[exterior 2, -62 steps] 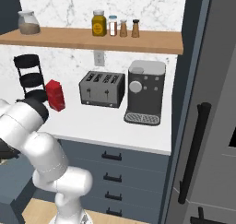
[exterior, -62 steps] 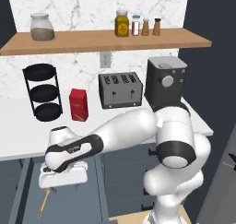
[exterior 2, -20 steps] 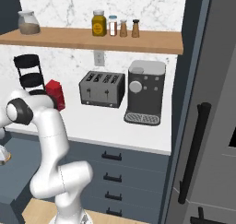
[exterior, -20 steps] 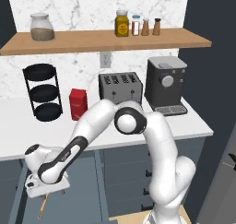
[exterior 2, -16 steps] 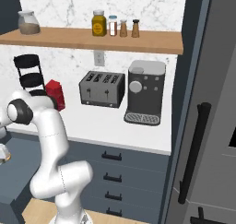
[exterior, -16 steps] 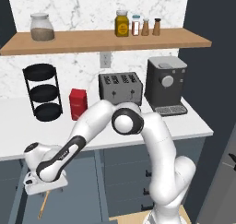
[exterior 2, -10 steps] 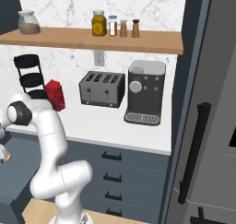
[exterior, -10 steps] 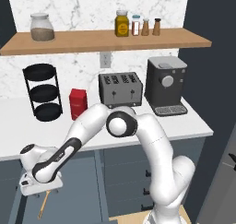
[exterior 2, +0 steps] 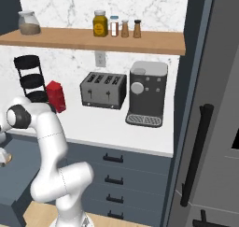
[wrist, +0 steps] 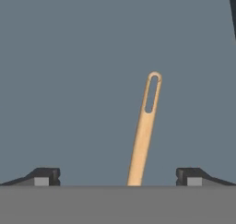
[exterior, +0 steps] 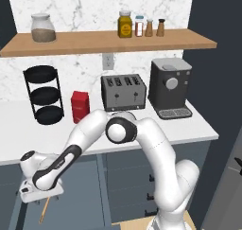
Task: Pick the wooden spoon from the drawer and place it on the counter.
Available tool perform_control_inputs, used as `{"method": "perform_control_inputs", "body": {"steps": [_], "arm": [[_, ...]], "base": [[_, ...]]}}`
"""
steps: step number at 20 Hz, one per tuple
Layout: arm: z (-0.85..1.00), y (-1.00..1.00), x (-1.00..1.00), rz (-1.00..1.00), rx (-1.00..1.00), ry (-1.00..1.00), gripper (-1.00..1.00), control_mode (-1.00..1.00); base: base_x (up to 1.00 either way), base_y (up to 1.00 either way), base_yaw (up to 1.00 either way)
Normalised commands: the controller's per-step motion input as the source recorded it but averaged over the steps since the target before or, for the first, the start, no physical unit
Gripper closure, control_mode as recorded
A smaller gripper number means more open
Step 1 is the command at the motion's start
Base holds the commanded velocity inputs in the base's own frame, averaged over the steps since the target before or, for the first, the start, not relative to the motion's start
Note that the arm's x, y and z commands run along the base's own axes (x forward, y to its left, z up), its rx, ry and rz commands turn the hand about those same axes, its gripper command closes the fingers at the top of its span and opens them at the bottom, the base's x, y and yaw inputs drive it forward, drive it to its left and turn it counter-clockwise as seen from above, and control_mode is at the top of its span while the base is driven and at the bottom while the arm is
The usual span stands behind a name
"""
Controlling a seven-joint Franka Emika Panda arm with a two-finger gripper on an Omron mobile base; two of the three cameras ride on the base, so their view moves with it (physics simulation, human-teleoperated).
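The wooden spoon point(wrist: 144, 126) lies on the flat grey floor of the drawer point(wrist: 69, 57); its thin tan handle, with a slot at the end, runs up from between my fingertips. My gripper point(wrist: 118, 176) is open, its two dark fingertips point(wrist: 46, 176) standing wide apart on either side of the handle, not touching it. In the left base view the gripper point(exterior: 40, 194) hangs low at the far left, under the front edge of the white counter point(exterior: 189, 127), and the spoon point(exterior: 44, 209) pokes out just beneath it.
On the counter stand a black three-tier rack point(exterior: 41, 94), a red box point(exterior: 80, 106), a toaster point(exterior: 123, 92) and a coffee machine point(exterior: 170, 87). A wooden shelf point(exterior: 108, 40) with jars runs above. A dark drawer edge point(wrist: 232, 11) shows at the hand view's top right.
The arm has stretched further left and down; the hand was already over the spoon at the left and has moved only slightly left and down.
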Motion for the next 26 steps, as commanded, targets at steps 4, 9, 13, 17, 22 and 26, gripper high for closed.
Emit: {"method": "perform_control_inputs", "body": {"steps": [4, 9, 13, 17, 22, 26], "arm": [[-0.37, 0.09, 0.00, 0.00, 0.00, 0.00, -1.00, -1.00], [-0.47, 0.02, -0.09, 0.00, 0.00, 0.00, -1.00, -1.00], [-0.51, 0.04, -0.08, 0.00, -0.04, 0.00, 1.00, -1.00], [-0.25, 0.03, -0.01, 0.00, -0.06, 0.05, 1.00, -1.00], [-0.40, -0.17, -0.32, 0.00, -0.02, 0.00, 1.00, -1.00], [-0.35, -0.45, -0.71, 0.00, -0.01, 0.00, 1.00, -1.00]], "base": [[0.00, 0.00, 0.00], [0.00, 0.00, 0.00], [0.00, 0.00, 0.00], [0.00, 0.00, 0.00], [0.00, 0.00, 0.00], [0.00, 0.00, 0.00]]}}
